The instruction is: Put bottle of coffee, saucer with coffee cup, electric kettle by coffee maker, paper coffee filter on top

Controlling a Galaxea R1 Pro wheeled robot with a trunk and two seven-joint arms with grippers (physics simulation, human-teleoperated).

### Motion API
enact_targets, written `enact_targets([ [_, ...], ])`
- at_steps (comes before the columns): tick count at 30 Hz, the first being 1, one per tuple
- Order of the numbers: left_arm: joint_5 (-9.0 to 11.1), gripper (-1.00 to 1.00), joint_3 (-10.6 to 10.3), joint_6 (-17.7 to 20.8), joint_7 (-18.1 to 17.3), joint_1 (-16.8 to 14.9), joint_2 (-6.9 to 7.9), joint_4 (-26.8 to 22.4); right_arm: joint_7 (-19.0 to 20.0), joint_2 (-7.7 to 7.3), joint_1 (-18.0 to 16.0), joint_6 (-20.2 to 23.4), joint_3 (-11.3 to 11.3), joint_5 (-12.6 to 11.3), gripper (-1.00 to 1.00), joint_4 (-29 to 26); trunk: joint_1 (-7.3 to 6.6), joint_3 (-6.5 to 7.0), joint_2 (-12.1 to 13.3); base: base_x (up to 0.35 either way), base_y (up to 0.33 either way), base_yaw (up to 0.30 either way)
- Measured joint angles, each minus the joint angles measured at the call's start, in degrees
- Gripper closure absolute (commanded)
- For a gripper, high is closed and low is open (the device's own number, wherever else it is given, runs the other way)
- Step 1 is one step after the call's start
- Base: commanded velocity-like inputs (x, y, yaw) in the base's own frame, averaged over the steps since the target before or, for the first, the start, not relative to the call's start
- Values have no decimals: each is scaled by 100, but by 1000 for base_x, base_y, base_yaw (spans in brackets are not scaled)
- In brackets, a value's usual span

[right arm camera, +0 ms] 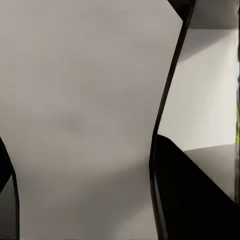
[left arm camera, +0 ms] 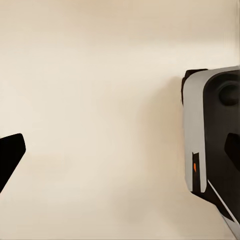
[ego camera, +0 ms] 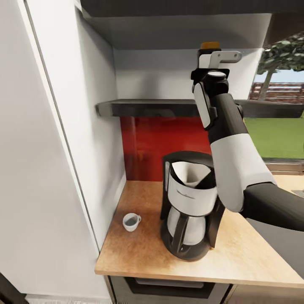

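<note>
The coffee maker [ego camera: 192, 202] stands on the countertop [ego camera: 139, 253] with the white paper coffee filter [ego camera: 190, 172] resting in its top. Left of it, the coffee cup [ego camera: 131, 221] sits upright on the bare wood. My right arm reaches up above the kitchen shelf [ego camera: 143, 105]. There the right gripper [ego camera: 213, 57] is shut on the bottle of coffee [ego camera: 210, 44], whose yellow cap pokes out above the fingers. Its white label [right arm camera: 85, 115] sits close between the dark fingers [right arm camera: 195, 195]. My left gripper [left arm camera: 120, 170] is open over a plain beige surface. The saucer and electric kettle are out of view.
A tall white cabinet side [ego camera: 55, 147] walls off the left end of the counter. The red backsplash [ego camera: 160, 143] runs behind the coffee maker, and a thicker board [ego camera: 177, 25] hangs above the shelf. A window [ego camera: 278, 126] onto a lawn is at the right.
</note>
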Motion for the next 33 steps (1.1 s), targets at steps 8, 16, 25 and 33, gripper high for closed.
enact_targets([
  [8,2,-100,-5,7,0,0,-1,0,0,0,-1,0,-5,1,100,-14,0,0,0,-234,-168,0],
  [16,0,-100,-14,9,6,1,-5,0,0,0,0,-1,-2,0,100,-7,-1,0,0,-207,-191,0],
  [25,0,-100,-17,9,8,-1,-3,0,0,0,-2,0,-1,-1,100,-7,-2,0,-1,-47,-257,0],
  [33,0,-100,-18,17,8,0,2,0,-1,0,-3,7,-8,-1,100,8,-2,0,-1,-2,-269,0],
])
